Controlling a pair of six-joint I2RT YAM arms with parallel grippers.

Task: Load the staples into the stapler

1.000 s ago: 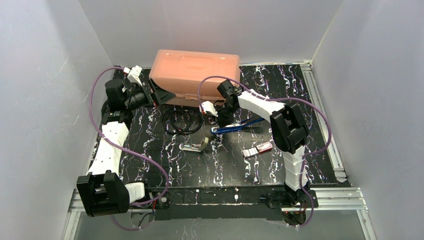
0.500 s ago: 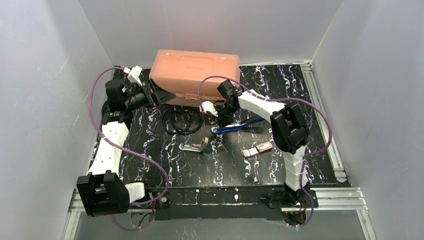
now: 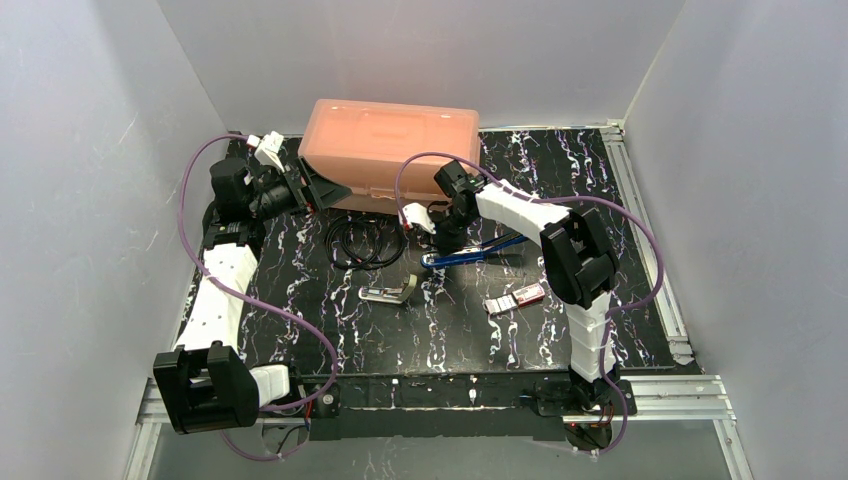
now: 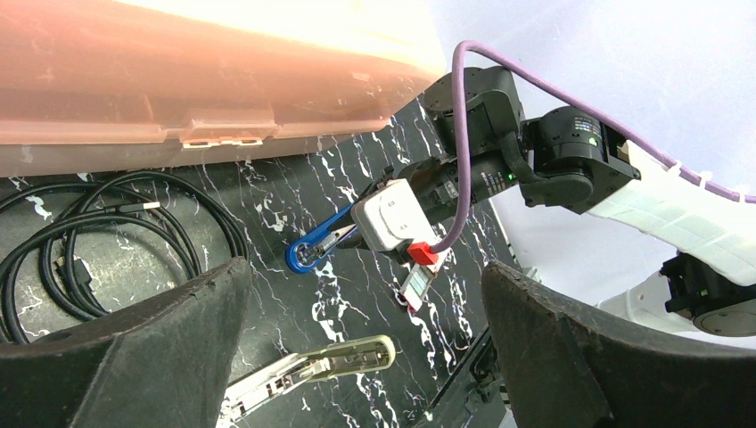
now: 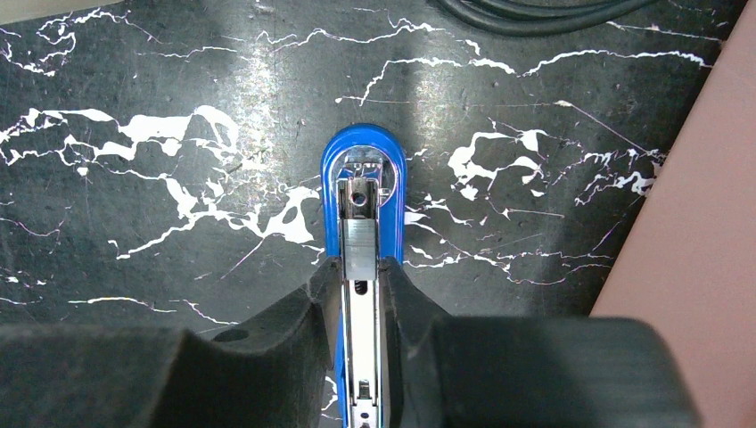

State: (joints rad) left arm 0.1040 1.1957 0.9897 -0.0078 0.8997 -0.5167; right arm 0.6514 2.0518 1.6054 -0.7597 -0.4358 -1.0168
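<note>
The blue stapler (image 3: 470,252) lies open on the black marbled table, its rounded blue head (image 5: 363,174) pointing left and its silvery staple channel exposed. My right gripper (image 3: 447,243) reaches down over it, and its fingers (image 5: 363,267) are opening around the channel just behind the head. The staples (image 3: 517,297), a small pink-red box with its white tray slid out, lie to the right of the stapler, also seen in the left wrist view (image 4: 415,287). My left gripper (image 3: 325,190) hovers open near the orange case, holding nothing (image 4: 365,272).
A translucent orange case (image 3: 390,150) stands at the back of the table. A coil of black cable (image 3: 365,240) lies in front of it. A second, beige-and-silver stapler (image 3: 388,292) lies opened flat near the table's middle. White walls enclose three sides.
</note>
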